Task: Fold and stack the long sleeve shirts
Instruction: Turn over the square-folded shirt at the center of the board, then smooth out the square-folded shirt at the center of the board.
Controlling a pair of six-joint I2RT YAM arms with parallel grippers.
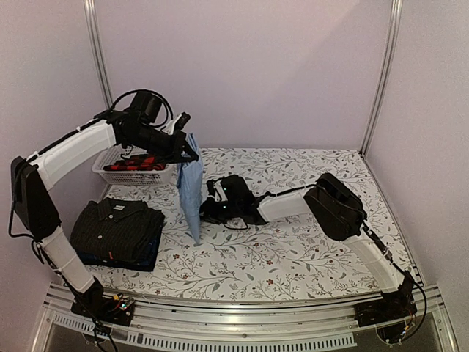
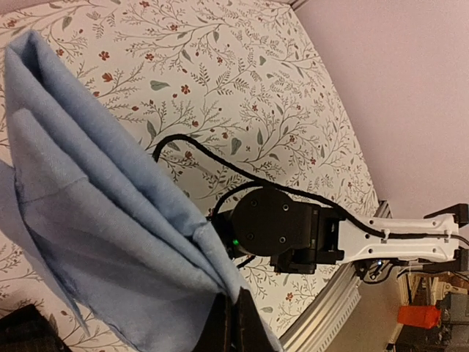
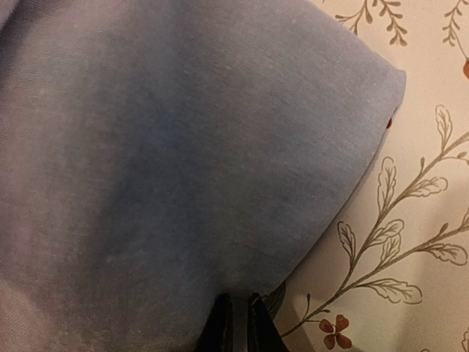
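Observation:
A light blue long sleeve shirt (image 1: 190, 187) hangs folded in a narrow strip above the table. My left gripper (image 1: 192, 150) is shut on its top edge; in the left wrist view the dark fingers (image 2: 233, 304) pinch the blue cloth (image 2: 95, 220). My right gripper (image 1: 204, 210) sits low beside the shirt's lower end, and its fingertips (image 3: 236, 301) stand almost together on the hem of the blue cloth (image 3: 168, 147). A black pinstriped shirt (image 1: 117, 224) lies folded at the front left on top of a dark navy one (image 1: 150, 258).
A white lattice basket (image 1: 170, 170) with red and black items stands at the back left, just behind the hanging shirt. The floral tablecloth (image 1: 308, 257) covers the table. The right arm's wrist (image 2: 286, 231) shows below the left camera. A metal rail (image 1: 242, 323) runs along the front.

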